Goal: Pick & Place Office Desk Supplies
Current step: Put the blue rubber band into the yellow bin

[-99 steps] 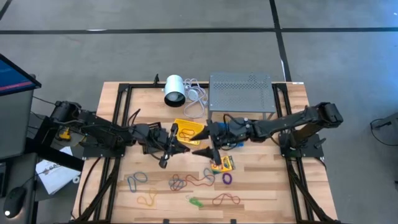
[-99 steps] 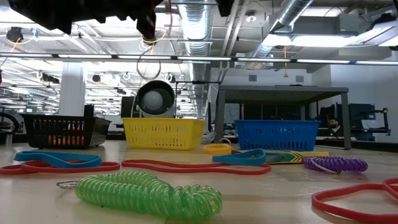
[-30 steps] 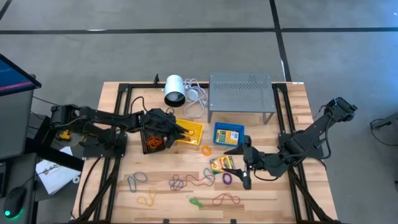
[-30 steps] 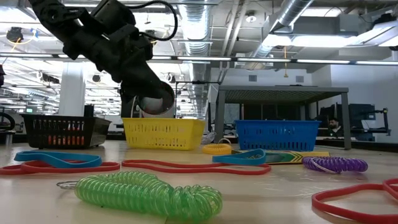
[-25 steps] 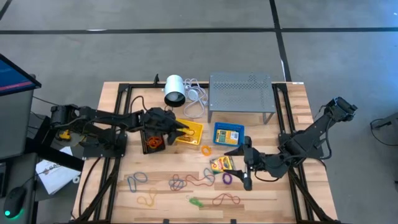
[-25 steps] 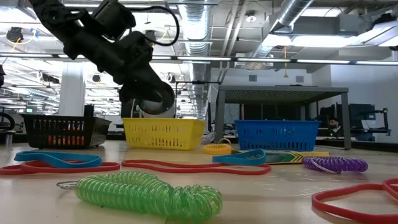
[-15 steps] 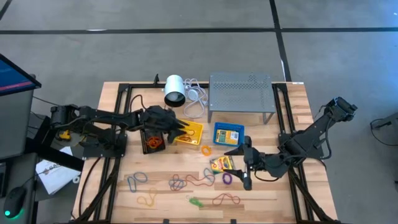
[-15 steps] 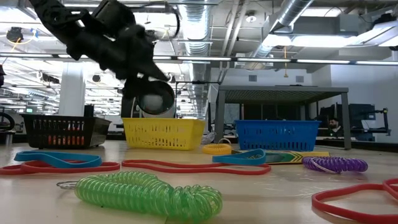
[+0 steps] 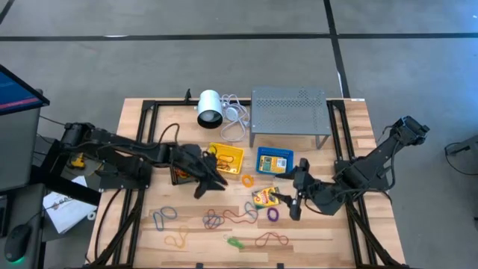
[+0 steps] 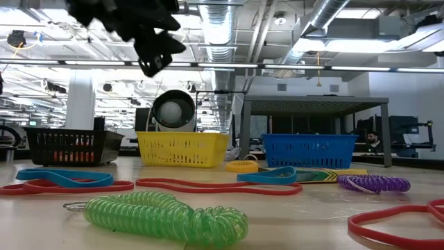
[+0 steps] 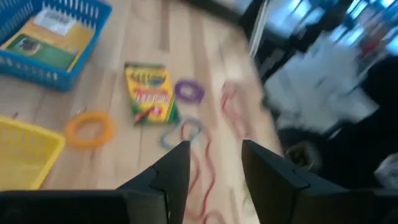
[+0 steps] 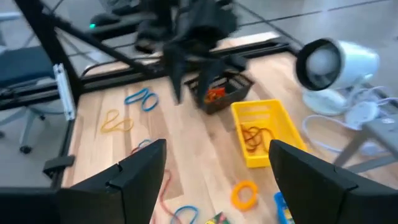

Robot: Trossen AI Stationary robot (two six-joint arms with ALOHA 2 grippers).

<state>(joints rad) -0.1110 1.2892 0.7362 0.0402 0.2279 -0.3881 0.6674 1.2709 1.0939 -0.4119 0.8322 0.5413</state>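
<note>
One yellow-and-green crayon box [image 9: 265, 197] [image 11: 151, 93] lies flat on the wood. Another lies in the blue tray [image 9: 274, 161]. An orange ring [image 9: 247, 180], a purple ring [image 9: 272, 214], a green coil [image 9: 234, 242] and rubber bands [image 9: 224, 218] lie toward the near edge. My left gripper [image 9: 210, 184] [image 11: 214, 168] hangs open above the table, on the near side of the yellow tray [image 9: 226, 157], with nothing between its fingers. My right gripper [image 9: 287, 196] [image 12: 217, 186] stands wide open just right of the loose crayon box and holds nothing.
A black tray [image 9: 181, 168] holding orange pieces stands left of the yellow tray. A white cylinder [image 9: 209, 108] with its cable and a grey perforated rack [image 9: 290, 113] stand along the far edge. Black frame rails [image 9: 146, 142] run down both table sides.
My left gripper has risen from over the black and yellow trays. It has swung toward the near edge and a little to the right. It now hangs above bare wood beside the orange ring. My right gripper has moved to the right and toward the near edge.
</note>
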